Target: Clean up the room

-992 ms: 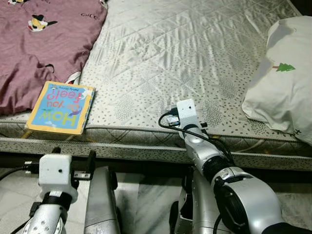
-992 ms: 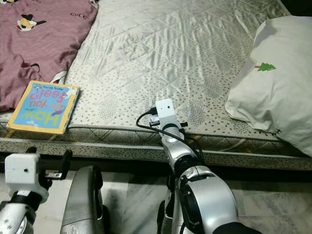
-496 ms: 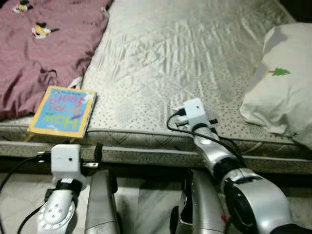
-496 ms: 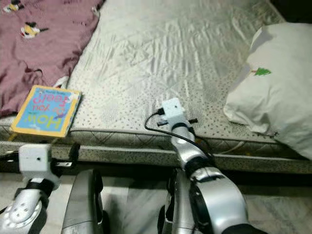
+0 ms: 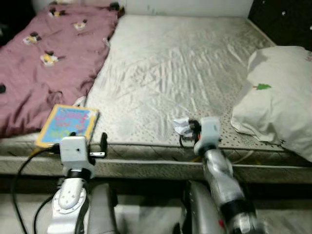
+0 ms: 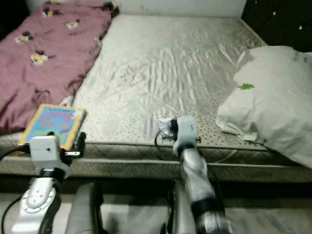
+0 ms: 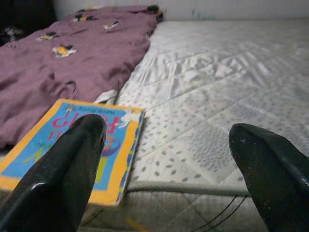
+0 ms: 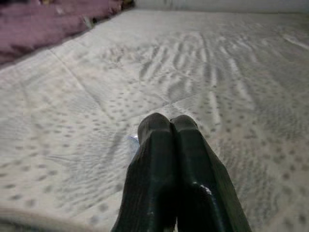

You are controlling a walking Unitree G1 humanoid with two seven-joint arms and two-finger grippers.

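Head cameras look down over the mattress (image 5: 170, 73); wrist cameras skim it low.

Silver arms, black cables, black fingers (image 7: 270, 169)

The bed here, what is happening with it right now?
The robot stands at the edge of the mattress. Its left hand is open and points at a picture book lying at the mattress edge beside a purple blanket. Its right hand is shut and rests low over the mattress, holding a small pale scrap. A white pillow lies on the right.
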